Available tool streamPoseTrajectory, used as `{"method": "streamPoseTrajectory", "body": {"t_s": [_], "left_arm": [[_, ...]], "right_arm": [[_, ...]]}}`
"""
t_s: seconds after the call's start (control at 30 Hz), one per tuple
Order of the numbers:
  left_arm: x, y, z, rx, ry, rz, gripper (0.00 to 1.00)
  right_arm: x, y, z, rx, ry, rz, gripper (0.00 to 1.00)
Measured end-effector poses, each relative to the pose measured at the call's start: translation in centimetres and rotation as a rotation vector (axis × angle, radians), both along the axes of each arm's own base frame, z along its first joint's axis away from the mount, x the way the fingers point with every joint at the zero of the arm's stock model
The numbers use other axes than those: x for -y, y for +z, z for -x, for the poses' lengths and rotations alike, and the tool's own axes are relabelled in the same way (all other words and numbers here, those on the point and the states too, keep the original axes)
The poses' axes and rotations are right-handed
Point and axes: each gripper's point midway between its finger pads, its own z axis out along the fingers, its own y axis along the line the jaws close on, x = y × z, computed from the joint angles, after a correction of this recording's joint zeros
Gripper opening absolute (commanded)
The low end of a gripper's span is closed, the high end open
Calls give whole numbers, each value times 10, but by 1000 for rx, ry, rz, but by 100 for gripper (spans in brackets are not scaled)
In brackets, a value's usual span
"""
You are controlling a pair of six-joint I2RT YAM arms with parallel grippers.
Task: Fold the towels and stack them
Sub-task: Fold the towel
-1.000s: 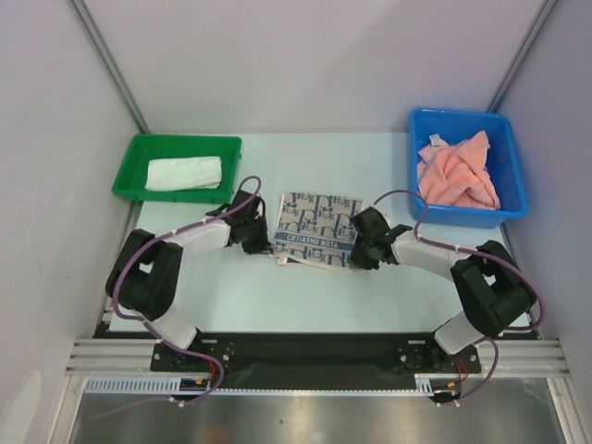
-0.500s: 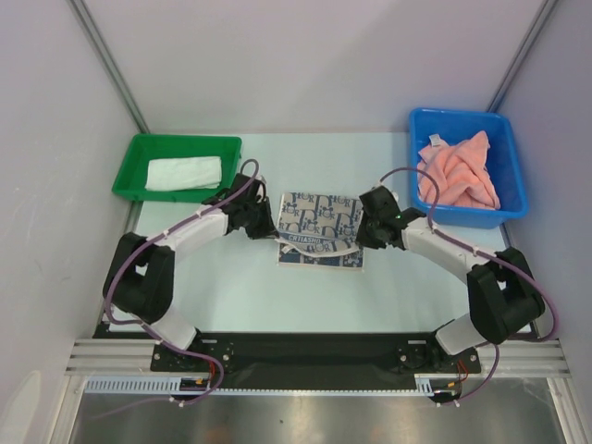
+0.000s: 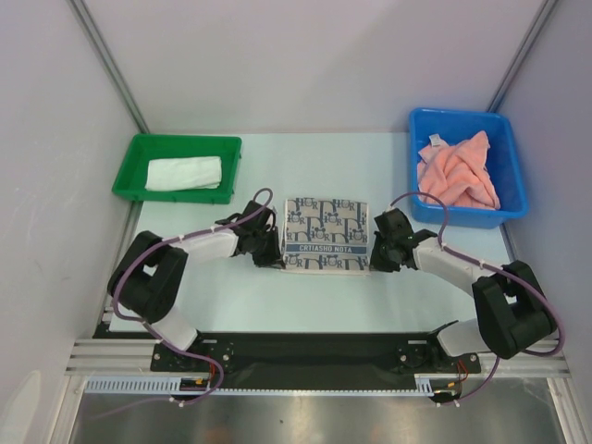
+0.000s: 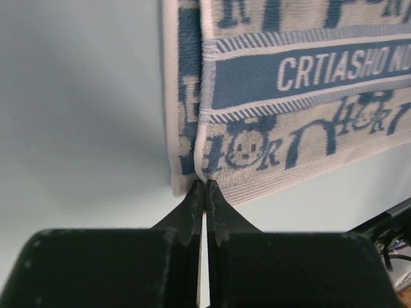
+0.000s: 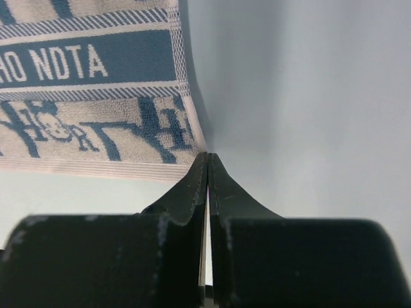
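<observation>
We count one white towel [image 3: 184, 173], one pink heap [image 3: 456, 176] and one patterned towel [image 3: 324, 234], its long axis left-right. The left gripper [image 4: 204, 186] and right gripper [image 5: 207, 157] pinch its near corners.

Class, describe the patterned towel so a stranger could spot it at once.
On the pale table, look between the green tray and the blue bin. The patterned towel lies flat there. Unlike the white towel and the pink towel, it bears blue-grey lettering.

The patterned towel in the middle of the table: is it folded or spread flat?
Folded. The left wrist view shows two layers of the patterned towel: the upper layer's side edge lies just inside the lower one's.
</observation>
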Motion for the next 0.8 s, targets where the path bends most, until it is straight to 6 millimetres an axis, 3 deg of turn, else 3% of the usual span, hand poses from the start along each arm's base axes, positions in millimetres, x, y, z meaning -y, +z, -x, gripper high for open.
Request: {"method": "streamPoseTrajectory", "body": {"t_s": [0.07,0.43,0.67,0.8], "left_arm": [[-1,-9,6,-21,-2,-9,0],[-3,-9,4,-12,10,-24,0],[-13,10,-16,61,41,-99,0],[-15,11,-19,77,47,-116,0]], "right_arm": [[-1,-7,4,-12,8,-10,0],[-6,-11,2,7,19,-34,0],[-19,3,-2,40,47,-82,0],[-25,1,0,43,54,-103,0]]}}
